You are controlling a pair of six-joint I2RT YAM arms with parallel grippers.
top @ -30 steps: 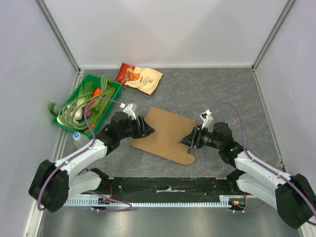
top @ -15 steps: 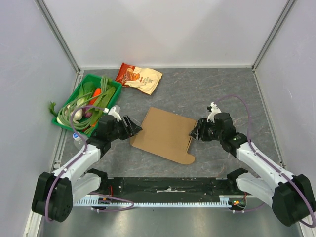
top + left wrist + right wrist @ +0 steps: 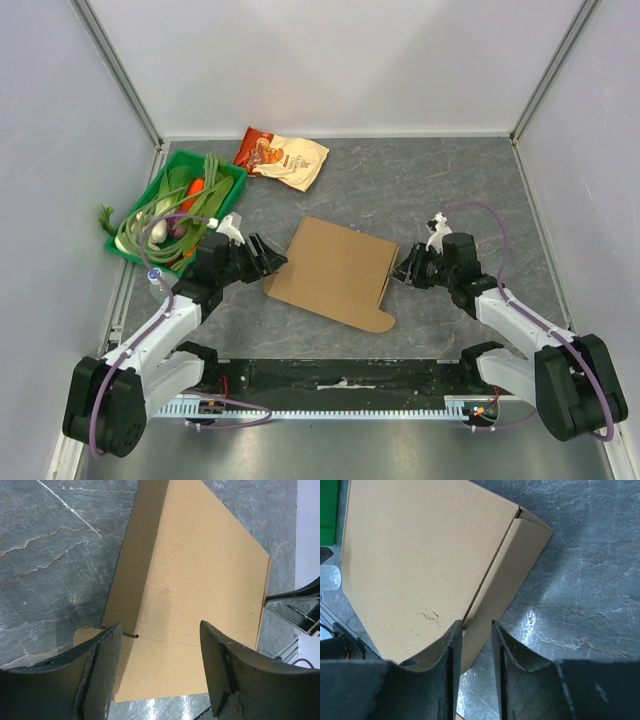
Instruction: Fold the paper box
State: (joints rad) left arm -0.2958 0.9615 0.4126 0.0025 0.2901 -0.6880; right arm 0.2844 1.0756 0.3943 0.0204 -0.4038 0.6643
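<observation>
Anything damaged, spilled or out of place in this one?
Only minor things. The paper box has a small scuff in its surface, visible in the right wrist view. A few greens hang out over the left rim of the green basket. Nothing looks spilled.

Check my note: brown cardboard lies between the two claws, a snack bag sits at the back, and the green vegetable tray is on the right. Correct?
No: the green vegetable tray is on the left, as the top external view shows. The paper box does lie between the left claw and right claw, with the snack bag at the back.
</observation>
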